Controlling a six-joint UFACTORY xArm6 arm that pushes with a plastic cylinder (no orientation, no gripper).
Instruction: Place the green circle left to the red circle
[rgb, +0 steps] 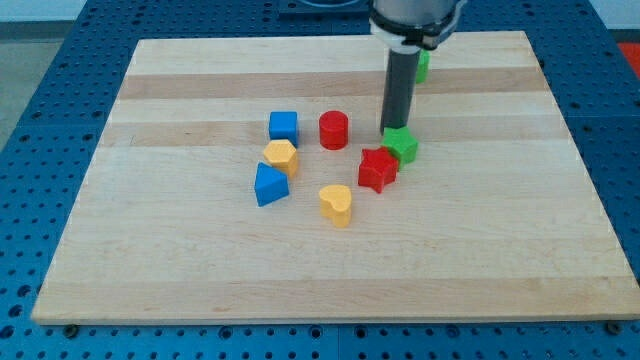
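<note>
The red circle (334, 130) stands near the board's middle. My tip (392, 131) is to its right, touching the top-left edge of an angular green block (403, 146). A second green block (424, 66) shows near the view's top, mostly hidden behind the rod, so its shape cannot be made out. A red star (378, 169) sits just below-left of the angular green block, touching it.
A blue cube (283, 126) sits left of the red circle. A yellow hexagon (282, 157) and a blue triangle (269, 185) lie below the cube. A yellow heart (337, 205) lies lower middle. The wooden board (520, 250) rests on a blue perforated table.
</note>
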